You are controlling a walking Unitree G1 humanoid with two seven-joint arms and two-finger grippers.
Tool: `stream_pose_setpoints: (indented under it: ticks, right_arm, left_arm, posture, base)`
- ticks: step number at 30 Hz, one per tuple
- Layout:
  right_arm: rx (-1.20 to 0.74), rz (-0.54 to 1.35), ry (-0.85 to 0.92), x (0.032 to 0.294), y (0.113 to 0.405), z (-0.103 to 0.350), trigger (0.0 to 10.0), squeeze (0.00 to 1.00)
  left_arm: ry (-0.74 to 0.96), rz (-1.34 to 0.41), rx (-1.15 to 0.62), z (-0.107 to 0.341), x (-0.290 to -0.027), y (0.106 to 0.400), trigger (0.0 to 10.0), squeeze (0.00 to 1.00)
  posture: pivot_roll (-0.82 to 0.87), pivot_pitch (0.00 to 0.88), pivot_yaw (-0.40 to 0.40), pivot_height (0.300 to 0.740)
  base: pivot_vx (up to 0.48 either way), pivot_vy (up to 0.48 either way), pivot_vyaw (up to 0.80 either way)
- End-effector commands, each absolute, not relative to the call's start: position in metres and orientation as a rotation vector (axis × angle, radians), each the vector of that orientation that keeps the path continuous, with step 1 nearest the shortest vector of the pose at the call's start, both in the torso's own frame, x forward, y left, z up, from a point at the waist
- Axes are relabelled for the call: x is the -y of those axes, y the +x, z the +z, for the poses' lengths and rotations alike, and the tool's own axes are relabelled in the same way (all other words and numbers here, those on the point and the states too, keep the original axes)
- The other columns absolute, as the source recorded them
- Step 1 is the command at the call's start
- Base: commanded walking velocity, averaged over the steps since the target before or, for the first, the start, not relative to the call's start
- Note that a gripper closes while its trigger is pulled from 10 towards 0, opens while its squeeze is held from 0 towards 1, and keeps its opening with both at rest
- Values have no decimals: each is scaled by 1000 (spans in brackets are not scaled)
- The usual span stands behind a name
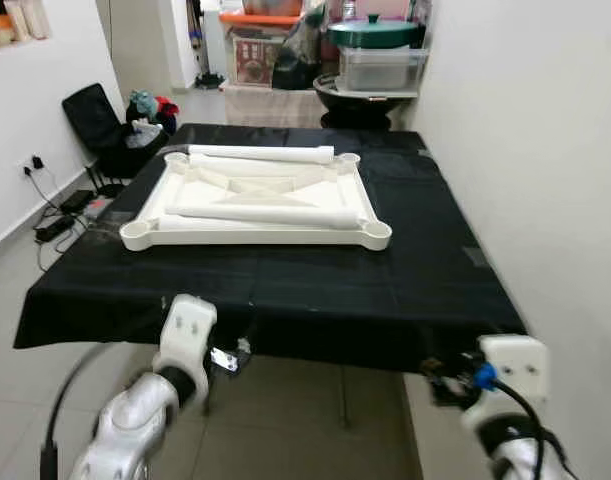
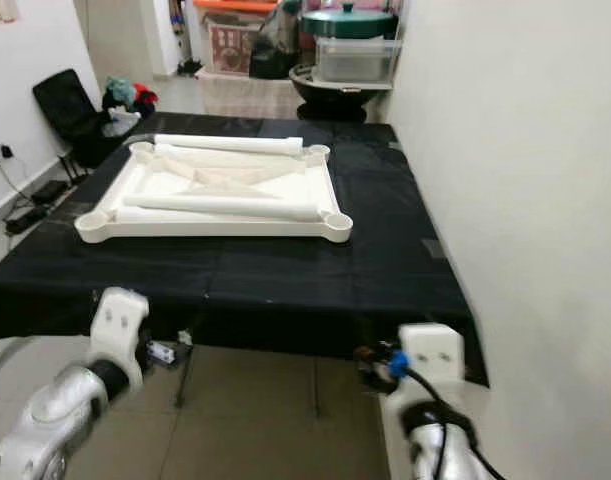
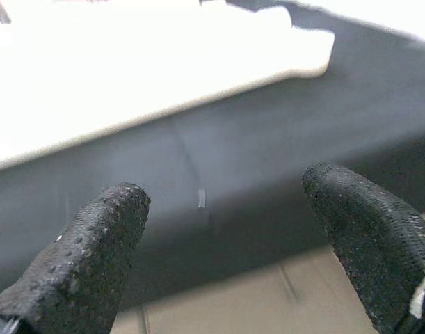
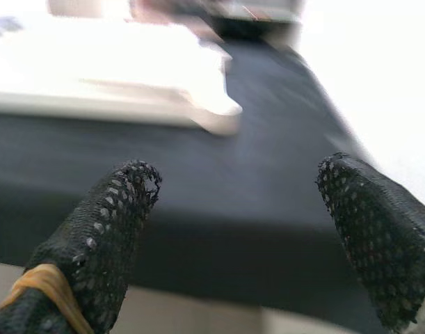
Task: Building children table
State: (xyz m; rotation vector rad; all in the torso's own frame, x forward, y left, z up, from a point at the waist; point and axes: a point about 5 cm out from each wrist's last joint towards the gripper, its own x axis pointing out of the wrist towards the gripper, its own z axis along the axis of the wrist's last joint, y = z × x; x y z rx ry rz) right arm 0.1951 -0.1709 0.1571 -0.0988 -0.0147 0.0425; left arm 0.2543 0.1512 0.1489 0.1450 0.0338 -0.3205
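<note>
Lying upside down on the black-draped table, the white children's tabletop is seen with four white leg tubes laid across it. Both grippers are held low at the table's near edge — the left gripper and the right gripper each with fingers spread apart, nothing between them.
</note>
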Motion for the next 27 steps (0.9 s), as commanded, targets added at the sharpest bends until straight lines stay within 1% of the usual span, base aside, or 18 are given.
stream_pose_setpoints:
  ticks: [1,9,10,11,12,13,15,16,17,18,20,21,22,27]
  right_arm:
    - [6,41,-97,173,194,156,10000,0]
    - [54,-28,-190,179,198,159,10000,0]
    - [103,-49,-237,181,202,164,10000,0]
    - [103,-49,-237,181,202,164,10000,0]
    - [180,-79,-286,185,207,174,10000,0]
    - [180,-79,-286,185,207,174,10000,0]
    - [302,-163,-272,198,215,194,10000,0]
    - [324,-182,-246,201,216,199,10000,0]
    - [324,-182,-246,201,216,199,10000,0]
    - [320,-184,-234,202,217,197,10000,0]
    - [315,-167,-228,199,218,196,10000,0]
    - [315,-167,-228,199,218,196,10000,0]
    - [302,-136,-216,193,220,192,10000,0]
    - [284,-97,-184,187,224,189,10000,0]
  left_arm:
    - [160,-336,-74,141,-150,251,10000,0]
    - [230,-403,-7,149,-138,247,10000,0]
    - [276,-366,17,151,-141,247,10000,0]
    - [276,-366,17,151,-141,247,10000,0]
    - [311,-310,47,154,-146,249,10000,0]
    - [311,-310,47,154,-146,249,10000,0]
    - [204,-289,52,157,-154,257,10000,0]
    - [167,-282,51,157,-156,259,10000,0]
    - [167,-282,51,157,-156,259,10000,0]
    - [195,-282,103,163,-152,258,10000,0]
    - [178,-271,125,166,-152,257,10000,0]
    - [178,-271,125,166,-152,257,10000,0]
    - [154,-260,135,167,-152,256,10000,0]
    - [162,-255,158,170,-155,258,10000,0]
  posture:
    - [-1,0,-47,740]
    - [3,0,-41,740]
    - [3,0,-36,740]
    - [3,0,-36,740]
    - [3,0,-29,740]
    - [3,0,-29,740]
    - [4,0,-25,740]
    - [5,0,-25,740]
    - [5,0,-25,740]
    - [16,0,-26,740]
    - [15,0,-26,740]
    - [15,0,-26,740]
    - [17,0,-29,740]
    - [19,0,-32,740]
  base:
    - [0,0,0]
    - [0,0,0]
    - [0,0,0]
    - [0,0,0]
    - [0,0,0]
    - [0,0,0]
    - [0,0,0]
    - [0,0,0]
    - [0,0,0]
    - [0,0,0]
    - [0,0,0]
    - [0,0,0]
    - [0,0,0]
    - [0,0,0]
